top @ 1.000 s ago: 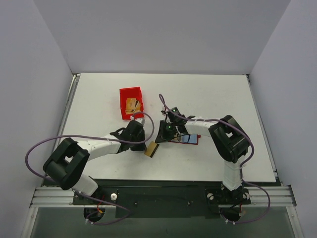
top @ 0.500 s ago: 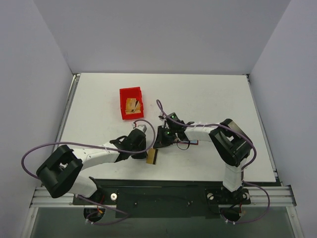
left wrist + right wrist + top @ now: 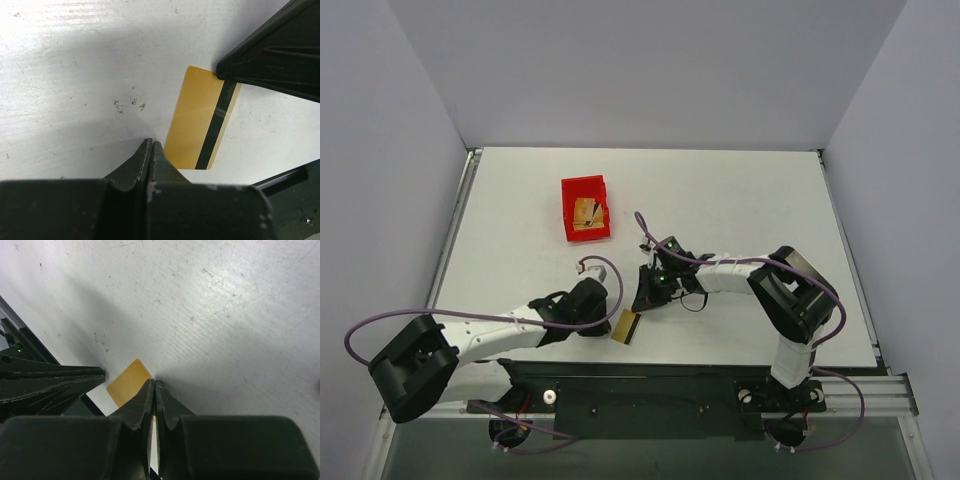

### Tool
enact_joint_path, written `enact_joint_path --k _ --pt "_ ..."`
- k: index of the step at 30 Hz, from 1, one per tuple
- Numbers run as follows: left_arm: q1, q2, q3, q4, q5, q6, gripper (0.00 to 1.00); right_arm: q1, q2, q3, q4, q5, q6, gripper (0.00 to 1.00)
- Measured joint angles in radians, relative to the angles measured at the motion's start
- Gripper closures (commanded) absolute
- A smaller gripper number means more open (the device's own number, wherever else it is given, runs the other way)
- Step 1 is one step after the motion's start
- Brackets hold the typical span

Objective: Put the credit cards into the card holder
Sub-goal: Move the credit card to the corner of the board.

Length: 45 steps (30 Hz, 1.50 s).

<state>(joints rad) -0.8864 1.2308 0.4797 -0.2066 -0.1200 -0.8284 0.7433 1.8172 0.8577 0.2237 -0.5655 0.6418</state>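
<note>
A white counter [image 3: 750, 190] is enclosed by a far wall [image 3: 650, 70], a left wall [image 3: 380, 200] and a right wall [image 3: 910, 200], all plain pale grey. Its surface is marked with fine scratches and small dark specks. A dark beam is fixed along its near edge. The scene is evenly lit.

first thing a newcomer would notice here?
A lone gold credit card with a dark stripe lies flat near the front edge of the table. The left fingers and the right fingers, both pairs shut, have their tips at the card from opposite sides. Farther back on the left, a bright red bin holds more gold cards.
</note>
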Motion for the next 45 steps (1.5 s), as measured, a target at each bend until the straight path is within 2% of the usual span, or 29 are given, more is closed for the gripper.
enact_joint_path --k 13,30,45 --pt "-0.075 -0.015 -0.01 -0.007 -0.033 -0.058 1.0 0.042 0.0 -0.004 -0.002 -0.018 -0.002 1.0" --pt "-0.214 -0.132 -0.074 -0.075 -0.05 -0.181 1.0 0.097 -0.021 -0.018 -0.058 -0.039 -0.014 1.0" --pt "-0.311 -0.115 -0.062 -0.081 -0.067 -0.219 1.0 0.118 -0.038 -0.037 -0.059 -0.047 -0.013 1.0"
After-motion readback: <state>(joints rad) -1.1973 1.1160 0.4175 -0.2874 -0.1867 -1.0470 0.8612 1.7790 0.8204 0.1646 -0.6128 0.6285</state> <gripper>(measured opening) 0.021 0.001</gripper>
